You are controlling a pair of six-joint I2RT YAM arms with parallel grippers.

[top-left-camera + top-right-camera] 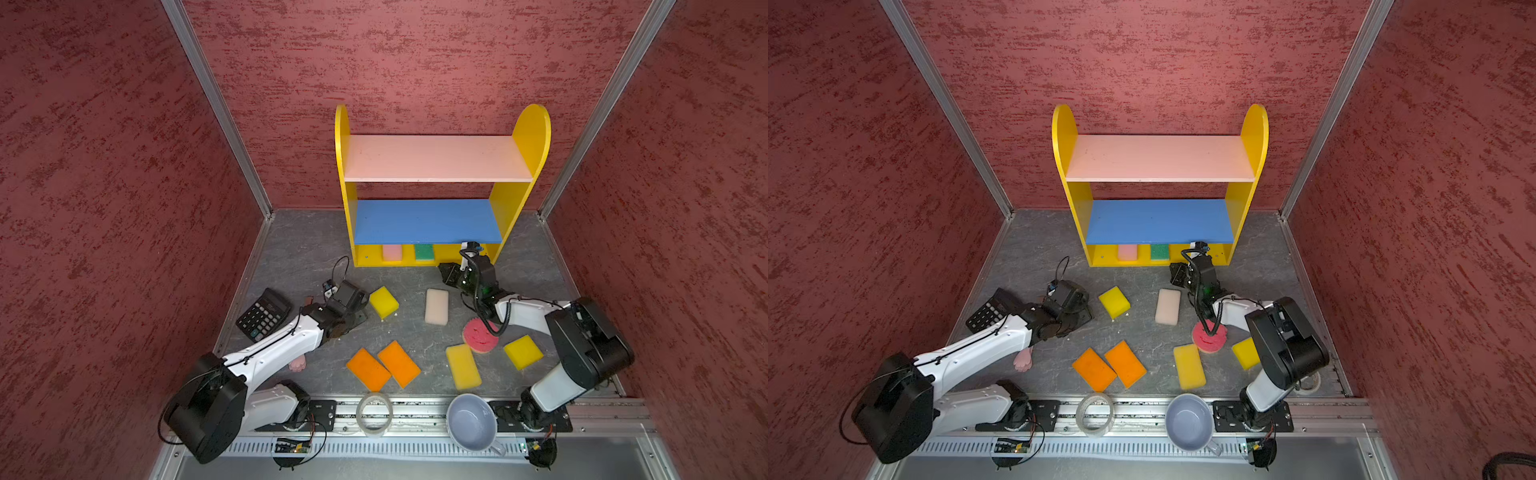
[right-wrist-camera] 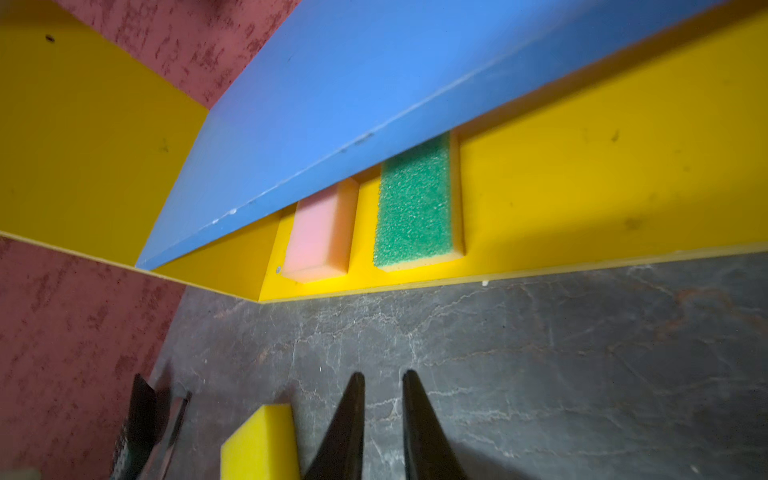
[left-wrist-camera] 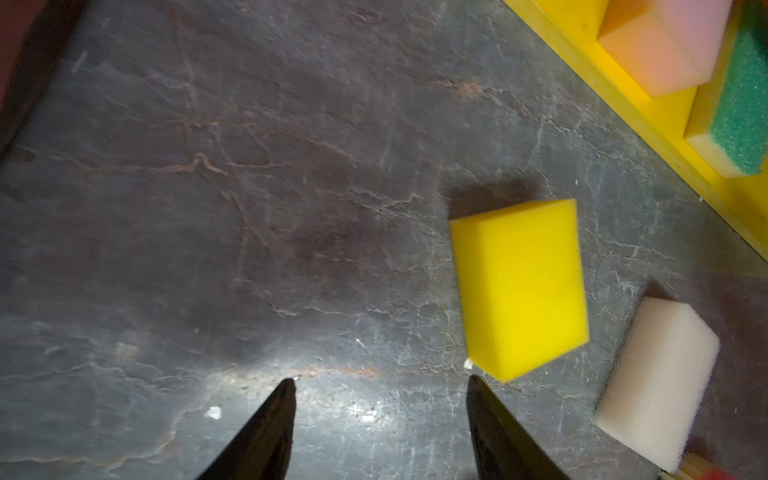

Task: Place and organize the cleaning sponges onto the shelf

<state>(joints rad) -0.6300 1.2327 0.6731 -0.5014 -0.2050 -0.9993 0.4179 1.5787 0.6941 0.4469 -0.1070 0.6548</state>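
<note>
Side by side, not touching, on the yellow base of the small three-tier yellow-sided shelf (image 1: 530,137), under its blue board: pink rectangular foam sponge (image 1: 392,252) and green-topped foam sponge (image 1: 424,252).

Loose on the grey stone-patterned tabletop (image 1: 299,249) in front:
- yellow foam block (image 1: 383,302)
- white foam block (image 1: 436,306)
- round red smiley-face sponge (image 1: 478,338)
- two orange foam blocks (image 1: 368,369), close together
- two further yellow foam sponges (image 1: 463,366)

Left gripper (image 3: 380,384): fingers wide apart, empty, just beside the yellow foam block.

Right gripper (image 2: 383,374): fingers narrowly parted, empty, low before the shelf base.
</note>
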